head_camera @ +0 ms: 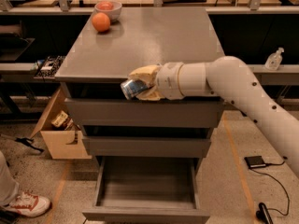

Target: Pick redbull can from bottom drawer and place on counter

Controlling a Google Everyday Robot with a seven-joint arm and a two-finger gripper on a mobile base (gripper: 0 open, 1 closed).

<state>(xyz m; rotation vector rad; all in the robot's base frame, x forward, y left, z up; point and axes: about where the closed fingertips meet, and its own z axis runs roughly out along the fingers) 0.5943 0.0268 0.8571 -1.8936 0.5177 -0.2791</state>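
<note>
My gripper (136,84), with pale yellow fingers, is shut on the redbull can (131,87). The blue-and-silver can lies tilted on its side in the grip, its silver end facing left. It hangs in front of the cabinet at the level of the grey counter's front edge. The bottom drawer (147,185) is pulled open below and its tray looks empty. My white arm comes in from the right.
An orange fruit (101,22) and a bowl (108,8) with a fruit sit at the counter's back left. An open cardboard box (60,129) stands left of the cabinet. A shoe (25,204) is at bottom left. A cluttered workbench runs behind.
</note>
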